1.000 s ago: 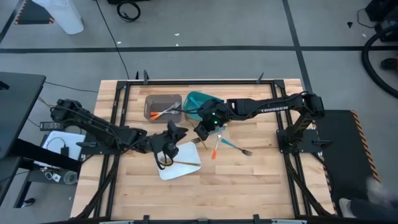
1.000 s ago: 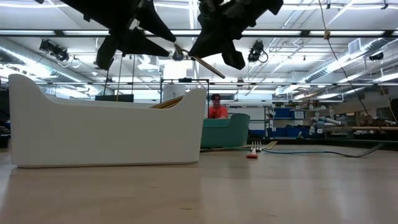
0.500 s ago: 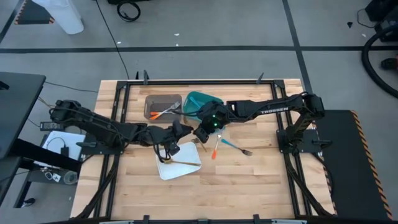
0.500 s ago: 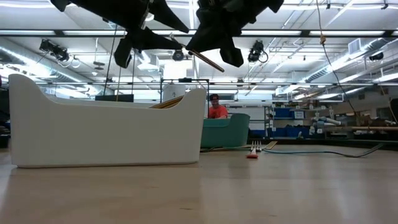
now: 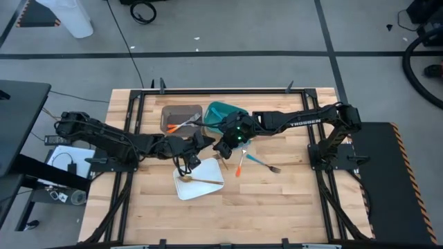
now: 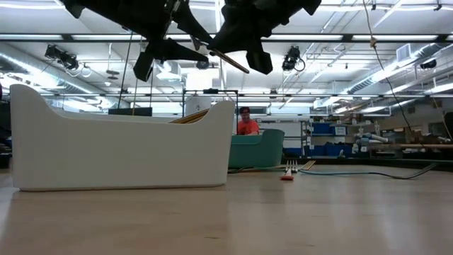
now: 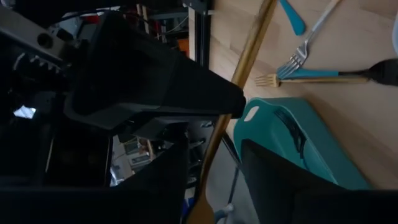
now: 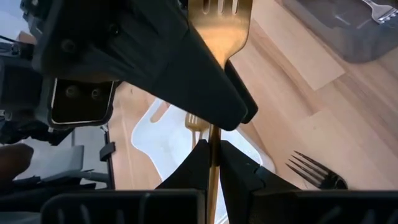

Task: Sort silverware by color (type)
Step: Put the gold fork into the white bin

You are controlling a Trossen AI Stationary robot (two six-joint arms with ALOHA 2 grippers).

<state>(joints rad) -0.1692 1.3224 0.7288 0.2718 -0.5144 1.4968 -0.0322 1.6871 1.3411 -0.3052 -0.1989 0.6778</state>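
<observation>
A gold fork (image 8: 214,12) hangs in the air between my two grippers, above the table's middle. My right gripper (image 5: 225,143) (image 8: 213,152) is shut on it. My left gripper (image 5: 200,143) (image 7: 211,158) is open and meets it head-on, one finger on either side of the fork's gold shaft (image 7: 249,53); I see no touch. In the low view the fork (image 6: 230,62) slants between both grippers, high over the white tray (image 6: 120,152). Another gold piece (image 5: 202,181) lies flat in the white tray (image 5: 181,190). My right gripper pinches the gold fork's handle (image 8: 213,140) between its two fingers, which lie along it. The tines point away from the gripper toward my left arm. The fork is lifted clear of the table and slants, as the low view shows.
A grey bin (image 5: 173,111) with an orange piece (image 5: 173,128) and a teal bin (image 5: 220,109) stand toward the far edge. An orange-handled fork (image 5: 239,166) and a teal-handled fork (image 5: 261,163) lie on the wood near the right gripper. A person (image 6: 246,124) shows far behind.
My left gripper has risen from over the white tray and moved toward the far edge and toward the right gripper, closing in on the held gold fork's tine end. The right gripper and the fork have stayed almost still.
</observation>
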